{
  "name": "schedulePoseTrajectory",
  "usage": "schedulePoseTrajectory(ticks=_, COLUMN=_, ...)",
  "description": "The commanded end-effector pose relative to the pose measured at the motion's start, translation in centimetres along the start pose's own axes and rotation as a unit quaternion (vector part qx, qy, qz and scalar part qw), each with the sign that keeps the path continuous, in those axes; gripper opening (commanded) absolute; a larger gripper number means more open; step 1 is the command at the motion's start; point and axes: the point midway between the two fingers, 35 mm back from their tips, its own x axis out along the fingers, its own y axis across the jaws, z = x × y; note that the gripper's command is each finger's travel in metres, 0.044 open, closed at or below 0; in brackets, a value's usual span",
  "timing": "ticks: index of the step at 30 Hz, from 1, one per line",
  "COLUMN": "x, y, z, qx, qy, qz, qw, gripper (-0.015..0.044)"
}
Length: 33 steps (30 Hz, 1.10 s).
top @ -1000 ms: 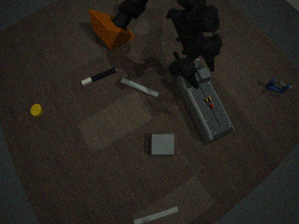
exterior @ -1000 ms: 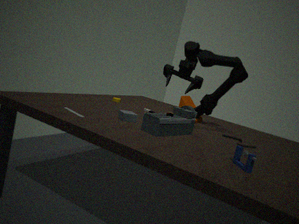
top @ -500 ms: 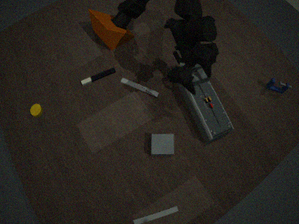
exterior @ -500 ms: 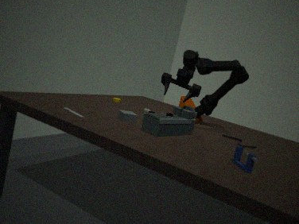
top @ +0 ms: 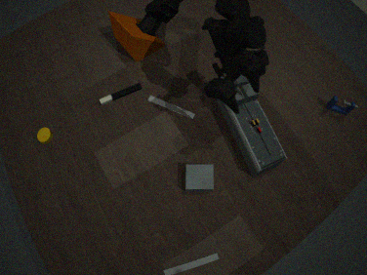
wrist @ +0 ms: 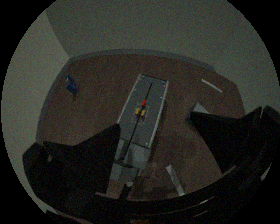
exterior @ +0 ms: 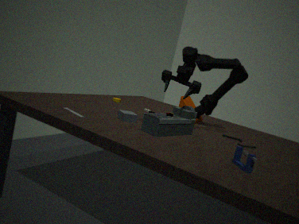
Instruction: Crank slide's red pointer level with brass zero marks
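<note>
The grey machine [top: 267, 157] [exterior: 171, 128] [wrist: 153, 107] has a long slot in its top. Its red pointer [top: 260, 130] [wrist: 144, 103] sits a little off the two brass zero marks [top: 255, 122] [wrist: 140, 112], on the side away from the crank end. A dark crank handle [wrist: 127, 191] shows at the bottom of the wrist view; in the top view the arm mostly hides it. My gripper [top: 247, 100] [exterior: 175, 94] [wrist: 155, 121] is open and empty, above the machine, with its fingers well apart. It does not touch the handle.
An orange wedge [top: 128, 36] [exterior: 187, 102] stands near the arm's base. A grey block [top: 199, 176] [exterior: 127, 116], a pale bar [top: 171, 107] [wrist: 175, 180], a black-and-white stick [top: 127, 92], a yellow disc [top: 44, 135] [exterior: 116, 100] and a blue bracket [top: 341, 106] [exterior: 243, 160] lie around.
</note>
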Motion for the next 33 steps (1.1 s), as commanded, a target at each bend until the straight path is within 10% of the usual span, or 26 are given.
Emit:
schedulePoseTrajectory(ticks=1, x=-1.7, y=-0.1, z=1.7, qx=-0.007, qy=-0.007, qz=0.002, qw=1.0, gripper=0.044)
schedulePoseTrajectory(ticks=33, x=-10.5, y=6.2, z=-7.1, qx=0.211, qy=-0.033, qz=-0.106, qw=0.971, gripper=0.044)
